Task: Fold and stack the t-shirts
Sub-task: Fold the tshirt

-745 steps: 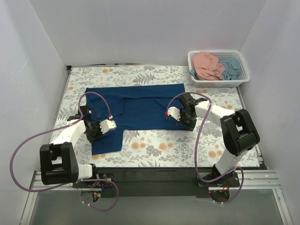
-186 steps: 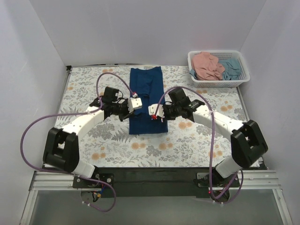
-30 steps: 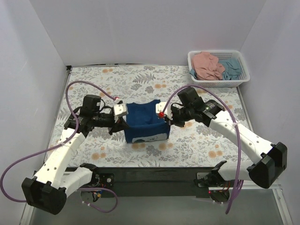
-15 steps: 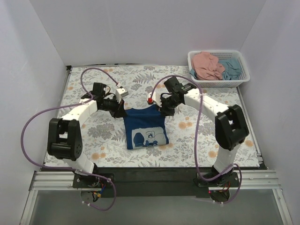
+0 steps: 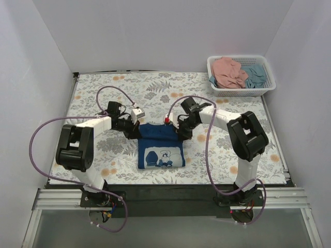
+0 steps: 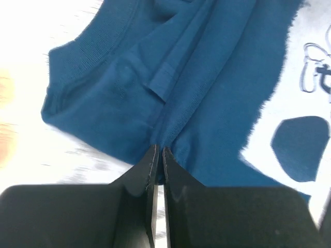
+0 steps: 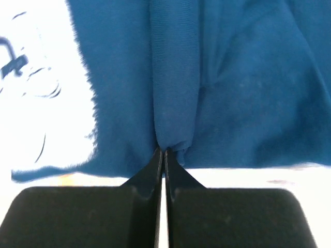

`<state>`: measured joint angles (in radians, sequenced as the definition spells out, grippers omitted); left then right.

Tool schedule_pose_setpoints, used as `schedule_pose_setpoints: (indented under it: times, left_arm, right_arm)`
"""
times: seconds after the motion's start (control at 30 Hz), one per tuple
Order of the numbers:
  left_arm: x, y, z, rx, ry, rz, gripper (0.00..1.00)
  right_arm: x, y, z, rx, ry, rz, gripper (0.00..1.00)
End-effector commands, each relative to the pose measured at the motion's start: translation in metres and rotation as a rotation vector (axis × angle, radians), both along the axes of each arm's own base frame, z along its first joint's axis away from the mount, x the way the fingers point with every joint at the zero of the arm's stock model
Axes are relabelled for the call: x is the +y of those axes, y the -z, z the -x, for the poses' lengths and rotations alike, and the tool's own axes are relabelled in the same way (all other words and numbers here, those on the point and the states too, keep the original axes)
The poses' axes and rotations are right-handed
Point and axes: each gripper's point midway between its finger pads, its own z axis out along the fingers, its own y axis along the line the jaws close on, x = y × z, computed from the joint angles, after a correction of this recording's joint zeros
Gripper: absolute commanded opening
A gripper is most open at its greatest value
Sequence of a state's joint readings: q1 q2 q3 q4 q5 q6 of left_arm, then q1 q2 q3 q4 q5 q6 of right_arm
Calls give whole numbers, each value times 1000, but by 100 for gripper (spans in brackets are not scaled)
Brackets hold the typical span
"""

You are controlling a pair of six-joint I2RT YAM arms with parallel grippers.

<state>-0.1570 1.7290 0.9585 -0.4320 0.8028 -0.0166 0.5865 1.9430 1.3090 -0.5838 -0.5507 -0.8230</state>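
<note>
Navy t-shirt [image 5: 160,135]: folded to a compact rectangle, lying at mid-table on the flower-patterned table [image 5: 103,93], between the two arms; white print [image 5: 160,156] facing up on the near half, plain navy cloth on the far half; ribbed collar [image 6: 85,64] seen in the left wrist view, at the far-left part of the bundle. Left gripper [image 5: 136,131]: at the far-left corner of the navy t-shirt, jaws pressed together on a raised crease of navy cloth just beside the collar, the fingertips nearly meeting in the left wrist view, with only a thin pinch of cloth between them. Right gripper [image 5: 182,134]: at the far-right corner of the same shirt, jaws clamped on a narrow ridge of navy cloth at the shirt's edge, the ridge running straight away from the fingertips in the right wrist view, with the white print off to the left of it. Whether the pinched corners are lifted off the table or lie on it: cannot tell. Basket [image 5: 241,92]: white plastic lattice, at the far-right corner of the table, well apart from both grippers. Salmon-pink t-shirt [image 5: 229,72]: crumpled, in the left part of the basket. Teal-blue t-shirt [image 5: 255,75]: crumpled, in the right part of the basket, touching the salmon-pink t-shirt.
</note>
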Motion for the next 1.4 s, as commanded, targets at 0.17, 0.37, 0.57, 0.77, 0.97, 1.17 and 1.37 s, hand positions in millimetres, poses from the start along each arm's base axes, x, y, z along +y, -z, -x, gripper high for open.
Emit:
schedule_pose_setpoints:
  times: [0.17,0.37,0.57,0.77,0.97,1.17,1.37]
  left_arm:
    - [-12,-55,48,-222,148,107,22]
    - [-35,-99,38,-432,227,163,41]
    - [-67,-76,31,-403,299,133,41]
    - [-85,-42,37,-361,374,68,43]
    - [-95,-28,40,-324,403,62,43]
    - [-97,-18,50,-322,442,54,18]
    - [-101,-46,54,-420,460,86,0]
  right_arm:
    - [1,-50,73,170,4,-106,69]
    - [15,-80,18,314,163,-244,55]
    - [57,-86,-23,507,251,-310,11]
    - [80,-73,-20,624,244,-322,8]
    - [90,-40,-5,680,217,-283,7]
    - [88,0,1,716,230,-223,7]
    - [85,18,8,764,230,-205,6]
